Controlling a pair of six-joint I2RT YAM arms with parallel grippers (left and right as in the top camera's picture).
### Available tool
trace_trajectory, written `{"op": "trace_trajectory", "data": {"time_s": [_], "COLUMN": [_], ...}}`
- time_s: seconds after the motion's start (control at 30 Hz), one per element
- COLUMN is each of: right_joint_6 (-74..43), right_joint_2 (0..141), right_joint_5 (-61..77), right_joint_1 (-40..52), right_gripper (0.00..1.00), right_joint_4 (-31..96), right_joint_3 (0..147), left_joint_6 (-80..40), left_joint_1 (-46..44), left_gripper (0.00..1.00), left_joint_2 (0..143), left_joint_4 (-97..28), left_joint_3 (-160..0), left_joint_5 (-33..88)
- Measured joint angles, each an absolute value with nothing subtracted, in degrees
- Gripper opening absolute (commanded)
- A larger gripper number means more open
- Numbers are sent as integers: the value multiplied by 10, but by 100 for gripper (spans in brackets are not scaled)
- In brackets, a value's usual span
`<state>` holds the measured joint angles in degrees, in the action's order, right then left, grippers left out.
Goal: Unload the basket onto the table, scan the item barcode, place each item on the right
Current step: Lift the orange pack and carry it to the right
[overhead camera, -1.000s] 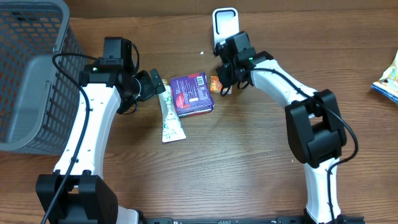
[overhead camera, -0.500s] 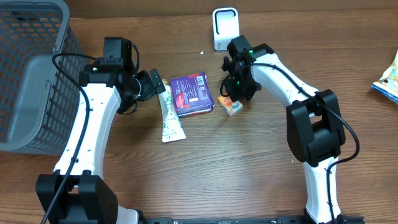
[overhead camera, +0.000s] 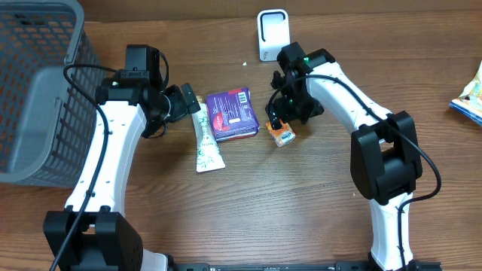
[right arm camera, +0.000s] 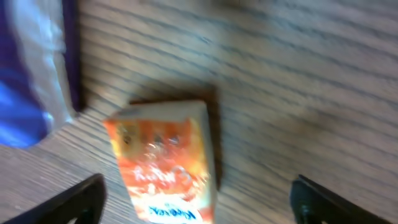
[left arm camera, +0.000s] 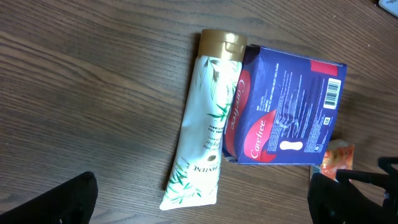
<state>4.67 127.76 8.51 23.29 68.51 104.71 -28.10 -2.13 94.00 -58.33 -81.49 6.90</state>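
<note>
Right gripper [overhead camera: 284, 120] hangs low over the small orange cardboard box [overhead camera: 281, 134], jaws spread wide; from the right wrist cam both fingers stand well out to either side, box flat on the brown wooden table [overhead camera: 301, 218] between them, neither finger touching it; so nothing is pinched. Box lies label-up, a bit skewed, just right of the purple-blue rectangular Carefree pack [overhead camera: 232, 114], near it but I can't tell if they touch. White upright scanner stand [overhead camera: 273, 34] sits at the far edge of the table, behind the box and apart from it.

Left gripper [overhead camera: 187, 102] also fully spread, holding nothing; it hovers by the cap end of the white plastic tube w/ green leaf print and gold cap [overhead camera: 204, 139]. Tube lies flat, its long side up against the left edge of the pack; pack's barcode faces up at its far corner.

Grey mesh basket [overhead camera: 38, 90] fills the far left; a bright snack packet [overhead camera: 471, 94] pokes in at the right edge.
</note>
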Motion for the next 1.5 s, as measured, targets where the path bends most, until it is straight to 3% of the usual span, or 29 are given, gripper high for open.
{"op": "trace_trajectory", "data": {"time_s": [0.07,0.23,0.53,0.7,1.13,1.5], "right_joint_6": [65,91,162,192,174,113], "right_joint_2": [1278,1277,1277,1277,1287,1309], "right_joint_5": [101,151,318,385,416,388], "right_joint_1": [232,218,123,114,128,128], "right_gripper": [78,67,66,63,49,46], "right_joint_4": [679,674,670,652,621,612], "right_joint_3": [1047,1038,979,954,952,952], "left_joint_6": [-281,-281,-281,-281,-281,-281], "left_joint_1": [-21,-21,-21,-21,-21,-21], "left_gripper": [100,100,100,100,100,100], "left_joint_2": [940,940,940,940,940,940], "left_joint_4": [-583,-583,-583,-583,-583,-583], "left_joint_3": [-815,-815,-815,-815,-815,-815], "left_joint_5": [69,69,69,69,69,69]}}
